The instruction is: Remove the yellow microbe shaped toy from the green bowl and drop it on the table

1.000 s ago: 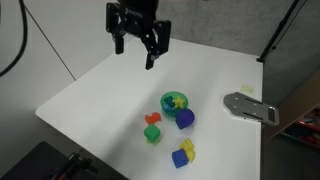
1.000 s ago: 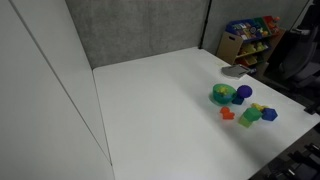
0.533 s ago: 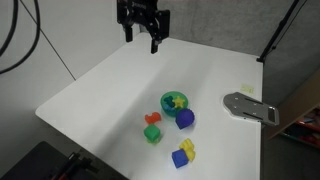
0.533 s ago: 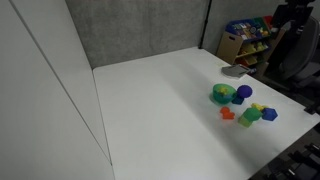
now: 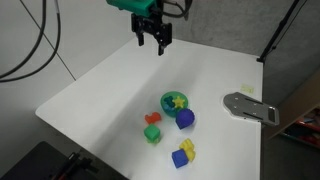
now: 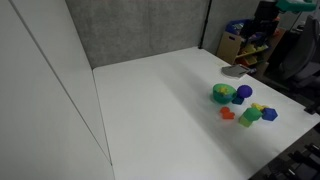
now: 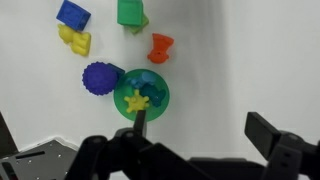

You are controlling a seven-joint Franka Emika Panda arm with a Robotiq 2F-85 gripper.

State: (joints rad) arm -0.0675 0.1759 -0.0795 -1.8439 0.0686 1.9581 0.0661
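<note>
The yellow microbe shaped toy (image 5: 177,100) lies inside the green bowl (image 5: 168,104) on the white table (image 5: 110,90). The bowl also shows in an exterior view (image 6: 222,95) and in the wrist view (image 7: 152,88), with the toy (image 7: 137,100) in it. My gripper (image 5: 153,40) hangs high above the far part of the table, well away from the bowl. Its fingers (image 7: 200,125) are spread apart and hold nothing.
A dark blue spiky ball (image 5: 185,119) touches the bowl. A red piece beside a green block (image 5: 152,128) and a yellow piece joined to a blue block (image 5: 183,153) lie nearby. A grey flat plate (image 5: 250,107) sits at the table's edge. Shelves with colourful items (image 6: 243,42) stand behind.
My gripper has come down and moved toward the far side of the table. The toys and the bowl have not moved.
</note>
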